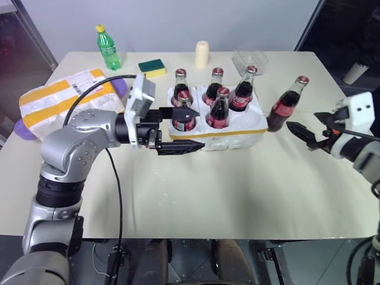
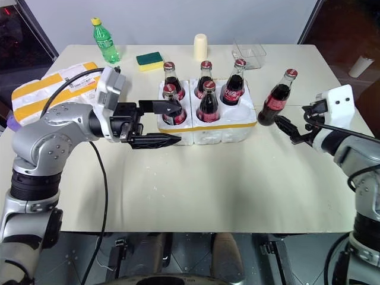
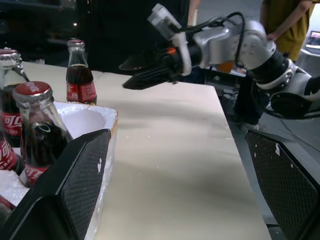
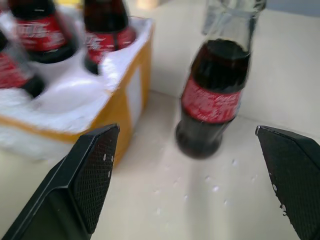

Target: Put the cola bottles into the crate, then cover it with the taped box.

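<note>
On the pale table (image 1: 196,196), the crate (image 1: 234,135) serves as the anchor of the scene: a white foam tray with a yellow tape band, sitting near the middle. Nearest the camera, just on the robot's-left side of the crate, the left gripper (image 1: 178,129) points level across the crate's front, its two black fingers spread wide, one at the front wall and one over the front-left well, holding nothing. To the robot's right of the crate, the right gripper (image 1: 306,133) hangs above the table with its fingers likewise apart and empty, aimed toward a lone cola bottle. That bottle (image 1: 285,104) stands upright on the table just beside the crate's right end, outside it. Five cola bottles (image 1: 218,108) stand upright in the crate's wells; the front-right well (image 3: 82,122) is empty. Beyond the crate, toward the far edge, lie a green-and-yellow sponge (image 1: 152,67), a cream cup (image 1: 202,54) and a clear plastic container (image 1: 249,60). Farther to the left of the crate rests the taped box (image 1: 59,101), with a green plastic bottle (image 1: 108,47) standing behind it.
</note>
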Motion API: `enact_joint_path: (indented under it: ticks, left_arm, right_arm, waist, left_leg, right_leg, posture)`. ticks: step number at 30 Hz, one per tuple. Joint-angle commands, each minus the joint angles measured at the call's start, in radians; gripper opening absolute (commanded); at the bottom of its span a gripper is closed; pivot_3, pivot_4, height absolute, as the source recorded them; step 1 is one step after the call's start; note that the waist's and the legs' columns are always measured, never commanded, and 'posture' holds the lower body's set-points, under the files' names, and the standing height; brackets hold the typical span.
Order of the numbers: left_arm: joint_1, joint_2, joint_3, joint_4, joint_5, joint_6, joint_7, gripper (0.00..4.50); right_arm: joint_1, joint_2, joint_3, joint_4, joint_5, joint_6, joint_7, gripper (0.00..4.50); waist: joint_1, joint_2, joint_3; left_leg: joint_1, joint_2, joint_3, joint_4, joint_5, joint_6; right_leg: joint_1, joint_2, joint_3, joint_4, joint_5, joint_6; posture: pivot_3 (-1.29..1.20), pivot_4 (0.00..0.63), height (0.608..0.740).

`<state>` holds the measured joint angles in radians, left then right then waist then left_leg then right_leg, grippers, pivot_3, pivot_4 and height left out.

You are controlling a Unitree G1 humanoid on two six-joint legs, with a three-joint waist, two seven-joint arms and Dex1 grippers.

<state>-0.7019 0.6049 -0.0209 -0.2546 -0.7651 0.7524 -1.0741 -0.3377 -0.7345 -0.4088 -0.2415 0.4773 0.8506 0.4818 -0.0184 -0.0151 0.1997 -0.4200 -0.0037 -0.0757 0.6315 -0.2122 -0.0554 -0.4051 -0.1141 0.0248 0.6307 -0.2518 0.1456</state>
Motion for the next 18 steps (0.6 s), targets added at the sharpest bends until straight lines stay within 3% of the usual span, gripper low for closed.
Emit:
enact_joint_path:
  ticks: [1, 18]
  left_arm:
    - [-0.015, 0.007, 0.011, -0.017, 0.009, -0.022, 0.001, 4.50]
    - [0.025, 0.060, 0.044, -0.062, 0.004, -0.022, 0.023, 4.50]
  right_arm:
    - [-0.071, 0.023, 0.028, 0.119, -0.036, -0.117, 0.005, 4.45]
    - [-0.384, 0.089, 0.154, 0.741, -0.161, -0.450, 0.087, 4.45]
  waist:
    - [0.000, 0.000, 0.000]
    - [-0.002, 0.001, 0.000]
  left_leg:
    - [0.000, 0.000, 0.000, 0.000, 0.000, 0.000]
    - [0.000, 0.000, 0.000, -0.001, 0.000, 0.000]
  right_leg:
    - [0.000, 0.000, 0.000, 0.000, 0.000, 0.000]
    - [0.000, 0.000, 0.000, 0.000, 0.000, 0.000]
  posture:
    - [0.00, 0.150, 0.739]
    - [0.00, 0.150, 0.739]
